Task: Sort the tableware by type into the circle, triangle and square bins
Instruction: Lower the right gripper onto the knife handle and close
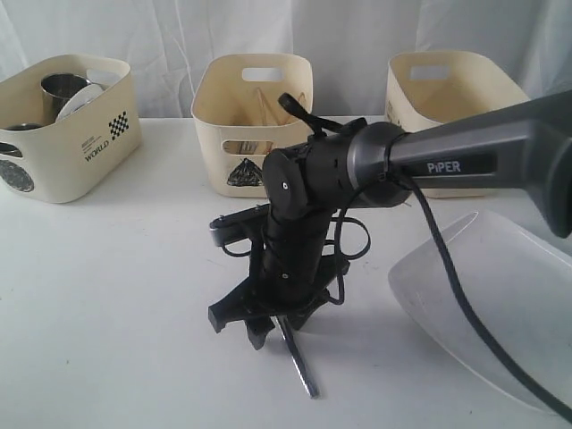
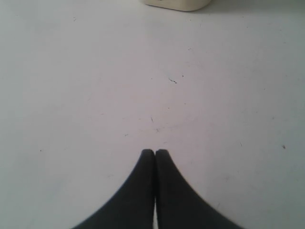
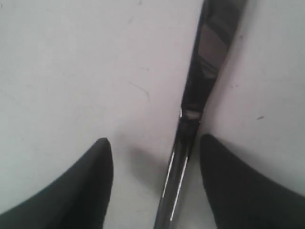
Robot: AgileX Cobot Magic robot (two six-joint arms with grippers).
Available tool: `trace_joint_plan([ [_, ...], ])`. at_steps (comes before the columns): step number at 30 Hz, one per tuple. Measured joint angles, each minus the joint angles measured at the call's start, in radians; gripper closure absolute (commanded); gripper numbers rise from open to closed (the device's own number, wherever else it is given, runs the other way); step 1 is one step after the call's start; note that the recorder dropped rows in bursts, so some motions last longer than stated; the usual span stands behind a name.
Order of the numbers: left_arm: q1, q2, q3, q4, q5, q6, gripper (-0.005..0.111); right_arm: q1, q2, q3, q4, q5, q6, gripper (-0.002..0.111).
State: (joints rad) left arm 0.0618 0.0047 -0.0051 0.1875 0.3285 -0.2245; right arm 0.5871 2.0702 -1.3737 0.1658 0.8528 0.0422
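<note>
A steel knife (image 1: 299,362) lies on the white table near the front, its end sticking out from under my right gripper (image 1: 268,329). That gripper points straight down over it. In the right wrist view the knife (image 3: 190,124) runs between the open fingers of the right gripper (image 3: 155,139), closer to one finger (image 3: 224,167) and not pinched. My left gripper (image 2: 155,151) is shut on nothing above bare table. A large white rounded-square plate (image 1: 487,299) rests at the front right. Steel mugs (image 1: 63,88) and a white bowl (image 1: 85,96) sit in the left bin (image 1: 98,134).
Three cream bins line the back: the left one, a middle bin (image 1: 214,152) with a triangle mark holding chopsticks (image 1: 268,105) and cutlery, and a right bin (image 1: 447,98). The right arm (image 1: 465,156) spans the table from the right. A bin's edge (image 2: 176,5) shows in the left wrist view.
</note>
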Motion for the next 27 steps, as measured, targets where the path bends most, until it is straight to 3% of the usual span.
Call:
trace_joint_plan([
  [5,0.000,0.000,0.000,0.000,0.000,0.000,0.107,0.000,0.011,-0.003,-0.033,0.006,0.010,0.088],
  [14,0.000,0.000,0.000,0.000,0.000,0.000,0.107,0.000,0.040,-0.018,-0.104,0.025,0.112,0.108],
  [27,0.000,0.000,0.000,0.000,0.000,0.000,0.107,0.001,0.041,-0.062,-0.182,0.014,0.125,0.108],
])
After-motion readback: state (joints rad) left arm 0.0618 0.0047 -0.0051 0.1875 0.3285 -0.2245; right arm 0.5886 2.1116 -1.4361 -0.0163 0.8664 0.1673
